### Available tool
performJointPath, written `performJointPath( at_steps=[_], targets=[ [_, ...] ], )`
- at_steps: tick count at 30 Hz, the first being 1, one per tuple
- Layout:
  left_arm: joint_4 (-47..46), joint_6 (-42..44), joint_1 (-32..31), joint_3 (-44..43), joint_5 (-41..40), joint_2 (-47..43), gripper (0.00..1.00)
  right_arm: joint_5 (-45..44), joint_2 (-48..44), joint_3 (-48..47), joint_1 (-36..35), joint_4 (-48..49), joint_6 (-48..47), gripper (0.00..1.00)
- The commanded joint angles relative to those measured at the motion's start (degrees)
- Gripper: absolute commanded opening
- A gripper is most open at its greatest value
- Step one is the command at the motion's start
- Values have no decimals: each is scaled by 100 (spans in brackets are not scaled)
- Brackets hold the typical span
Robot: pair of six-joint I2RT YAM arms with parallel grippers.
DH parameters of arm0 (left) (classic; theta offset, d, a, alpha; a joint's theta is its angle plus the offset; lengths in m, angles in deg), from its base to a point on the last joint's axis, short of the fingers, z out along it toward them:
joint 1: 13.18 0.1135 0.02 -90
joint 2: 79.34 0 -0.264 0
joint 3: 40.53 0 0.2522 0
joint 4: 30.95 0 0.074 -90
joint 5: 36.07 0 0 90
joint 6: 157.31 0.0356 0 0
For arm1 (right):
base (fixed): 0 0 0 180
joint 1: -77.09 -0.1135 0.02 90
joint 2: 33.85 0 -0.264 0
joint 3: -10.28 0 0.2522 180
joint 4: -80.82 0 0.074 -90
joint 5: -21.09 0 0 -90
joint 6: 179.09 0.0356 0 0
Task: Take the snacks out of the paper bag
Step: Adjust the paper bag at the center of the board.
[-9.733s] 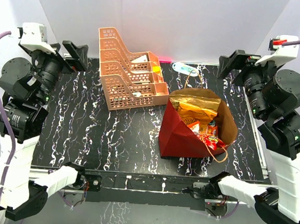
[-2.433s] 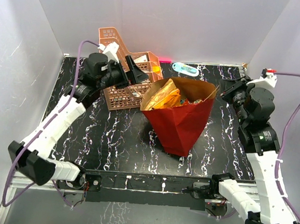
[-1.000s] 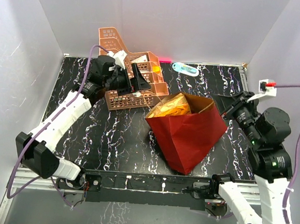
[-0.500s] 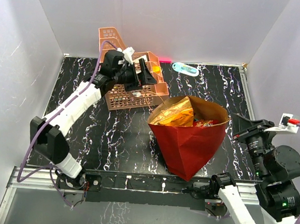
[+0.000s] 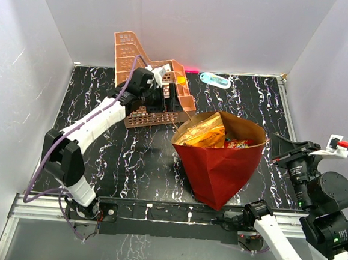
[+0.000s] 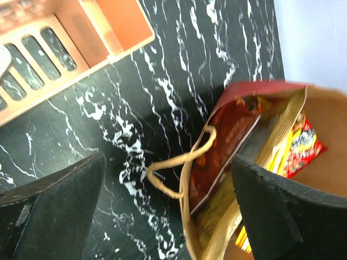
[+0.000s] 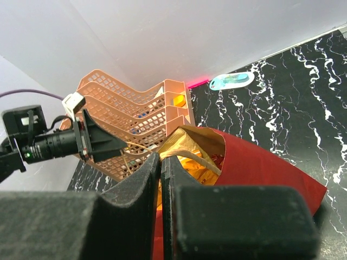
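The red paper bag (image 5: pixel 219 170) stands mouth-up at the table's middle, brown inside (image 6: pixel 325 114). My right gripper (image 5: pixel 276 143) is shut on one twine handle (image 7: pixel 198 158) at the bag's right rim (image 7: pixel 255 162). Inside lie the snacks: a tan-gold chip bag (image 5: pixel 203 132), a red packet (image 5: pixel 240 144) and a dark red packet (image 6: pixel 230 143). My left gripper (image 5: pixel 177 100) hangs open over the bag's left rim. In the left wrist view its wide-apart fingers (image 6: pixel 54 208) straddle the other handle loop (image 6: pixel 165 176) without touching it.
A peach tiered rack (image 5: pixel 147 86) stands just behind the left gripper, close to the bag. A small blue-green bottle (image 5: pixel 216 80) lies at the back edge. White walls close in the black marbled table (image 5: pixel 117 156).
My right gripper has drawn back toward the near right with the handle, pulling the bag's mouth upright. The left gripper has moved right and down from the table's left side to the bag's left rim.
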Motion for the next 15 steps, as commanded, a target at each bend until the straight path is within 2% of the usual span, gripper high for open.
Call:
performJointPath(
  at_steps=[1,4,8,12,15],
  targets=[
    [-1041,437,7,934,1072,-788,98,-218,-114,-327,-99,328,67,7],
    [-1333,531,0,1338,1188,-1125,98,-183,-104,-310,-131,327,75,7],
    [-1381,604,-14,1434,1270,-1006,98,-41,-66,-264,-153,380,132,7],
    [-1570,569,-18,1287,1340,-652,82,3,-38,-318,-154,398,139,7],
    [-1414,601,-19,884,1346,-283,74,5,-70,-367,-150,389,162,7]
  ],
)
